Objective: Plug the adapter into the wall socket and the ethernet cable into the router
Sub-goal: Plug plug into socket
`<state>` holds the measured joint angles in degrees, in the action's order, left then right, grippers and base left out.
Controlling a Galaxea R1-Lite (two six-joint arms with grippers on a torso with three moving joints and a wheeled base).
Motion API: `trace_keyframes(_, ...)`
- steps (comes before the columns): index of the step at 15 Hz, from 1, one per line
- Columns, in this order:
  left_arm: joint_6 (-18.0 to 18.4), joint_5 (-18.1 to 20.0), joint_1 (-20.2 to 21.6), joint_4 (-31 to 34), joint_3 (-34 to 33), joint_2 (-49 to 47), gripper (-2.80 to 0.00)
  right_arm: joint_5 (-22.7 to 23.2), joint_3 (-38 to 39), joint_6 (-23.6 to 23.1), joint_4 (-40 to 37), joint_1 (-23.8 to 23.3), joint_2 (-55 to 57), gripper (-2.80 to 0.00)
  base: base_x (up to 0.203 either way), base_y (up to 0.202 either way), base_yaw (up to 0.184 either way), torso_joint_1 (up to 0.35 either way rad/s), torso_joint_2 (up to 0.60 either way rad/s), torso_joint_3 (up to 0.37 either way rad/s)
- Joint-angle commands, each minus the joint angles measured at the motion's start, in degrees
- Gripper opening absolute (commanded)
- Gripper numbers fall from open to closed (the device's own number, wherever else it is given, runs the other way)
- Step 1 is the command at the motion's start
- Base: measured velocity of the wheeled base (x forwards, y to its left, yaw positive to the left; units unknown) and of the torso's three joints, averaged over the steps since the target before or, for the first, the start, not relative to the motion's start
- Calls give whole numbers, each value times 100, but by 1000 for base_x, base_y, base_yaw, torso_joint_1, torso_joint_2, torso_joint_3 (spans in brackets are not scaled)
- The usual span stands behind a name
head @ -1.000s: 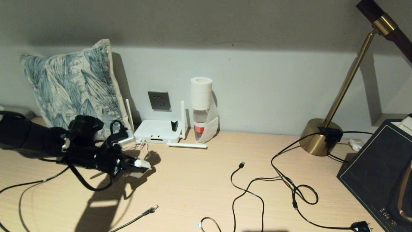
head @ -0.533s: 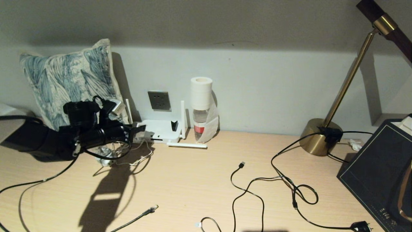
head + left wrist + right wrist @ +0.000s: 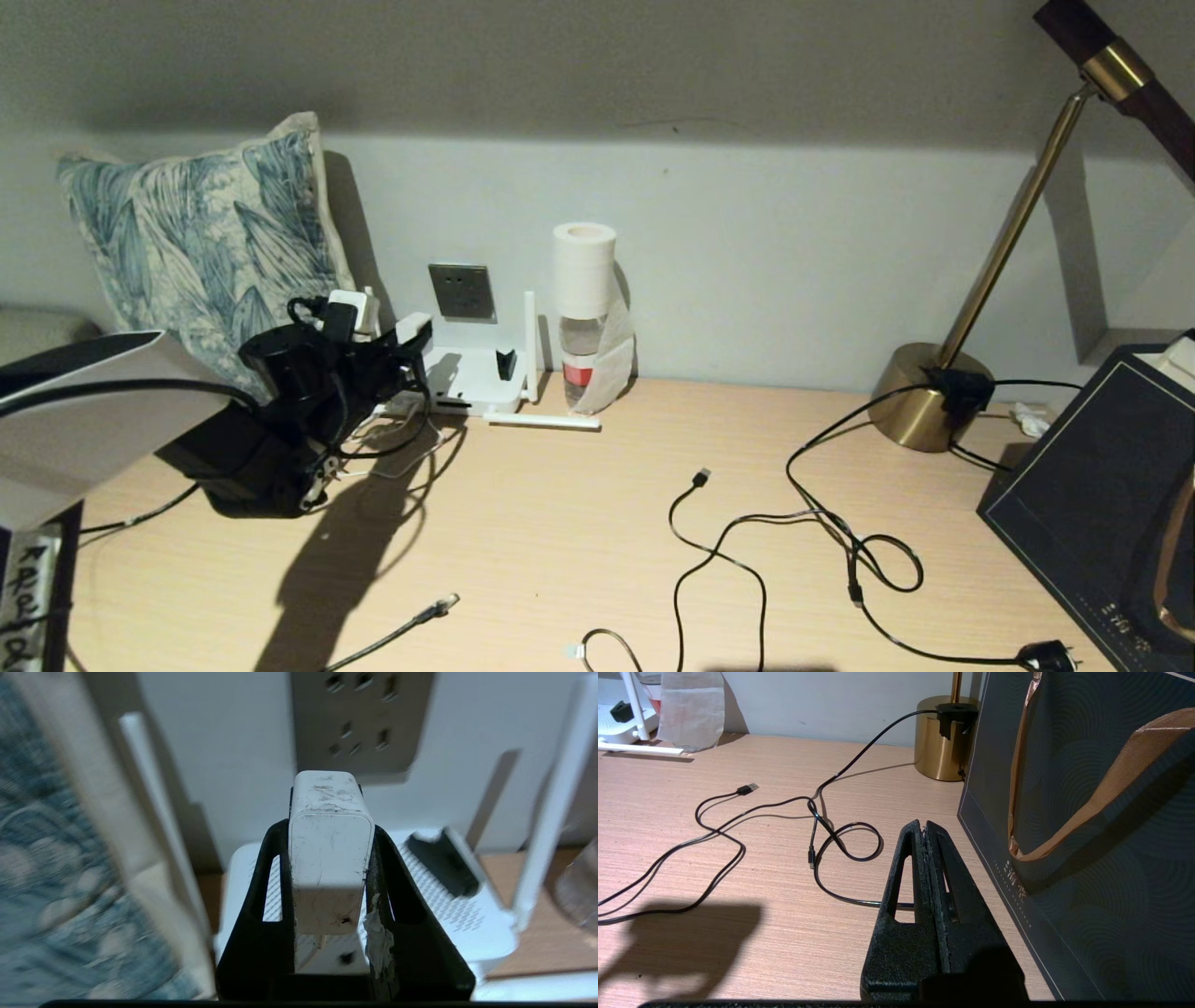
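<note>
The left gripper (image 3: 331,877), fingers pinching the adapter (image 3: 331,844), has swung up from the table (image 3: 579,523) to face the wall socket (image 3: 461,291), ready for insertion; right gripper (image 3: 927,835) pressed together.

White adapter (image 3: 331,858), grey wall socket (image 3: 461,292), white router (image 3: 471,373), black fingers (image 3: 261,914), blue leaf-print pillow (image 3: 201,243) (cream edge), brass lamp (image 3: 924,397).

Light wood-grain desk (image 3: 579,523) against a pale wall. Landmark: router (image 3: 467,378), flat at the back edge. Just right of it, a bottle (image 3: 581,359) capped with a paper roll. Far right, a brass lamp base (image 3: 920,397) and a dark bag (image 3: 1092,504). Nearer than the router, the ethernet cable (image 3: 411,623) end; right of that, thin black cords (image 3: 794,532).
</note>
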<state>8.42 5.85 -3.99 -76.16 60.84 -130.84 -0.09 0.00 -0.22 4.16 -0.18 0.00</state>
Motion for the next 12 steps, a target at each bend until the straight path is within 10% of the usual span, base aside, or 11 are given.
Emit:
trace_keyframes(1,-6,-162,-146,-521,-50,-301,-280,1,149,-4,6,1,0,-280,0,0,0,0,0,0)
trace_keyframes(12,-402,-418,-348,-760,454,-539,-280,1,149,-4,6,1,0,-280,0,0,0,0,0,0)
